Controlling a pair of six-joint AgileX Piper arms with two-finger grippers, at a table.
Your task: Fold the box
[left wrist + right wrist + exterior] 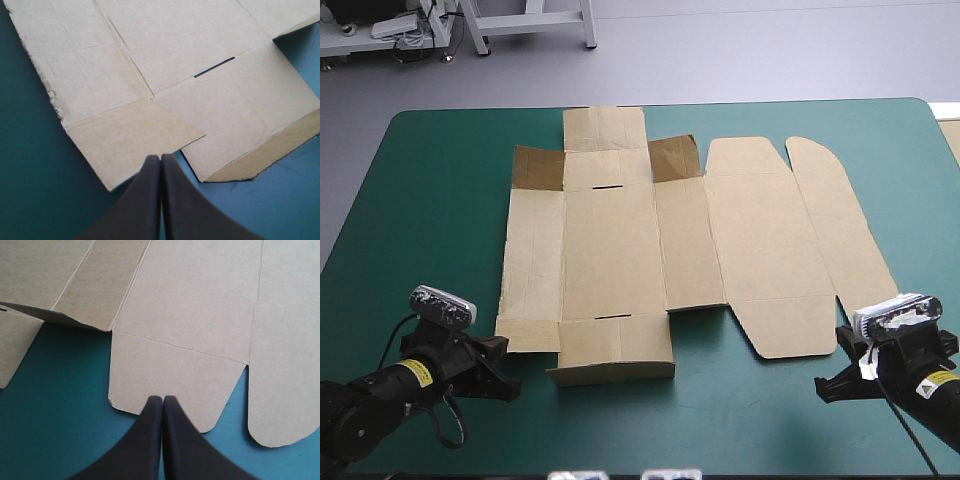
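The brown box (650, 240) lies as a cut sheet spread flat across the middle of the teal-green table, with two small far flaps tilted up. Its near flap (612, 350) is slightly raised at the front. My left gripper (495, 365) hovers above the table just off the sheet's near left corner, fingers shut with nothing in them. In the left wrist view its tips (160, 159) appear next to the edge of a corner flap (132, 137). My right gripper (832, 385) sits near the sheet's near right flap, shut and empty; its tips (162, 400) hover above the rounded flap (172, 382).
Bare teal-green cover (430, 200) surrounds the sheet on the left, front and far right. The table's near edge lies close behind both grippers.
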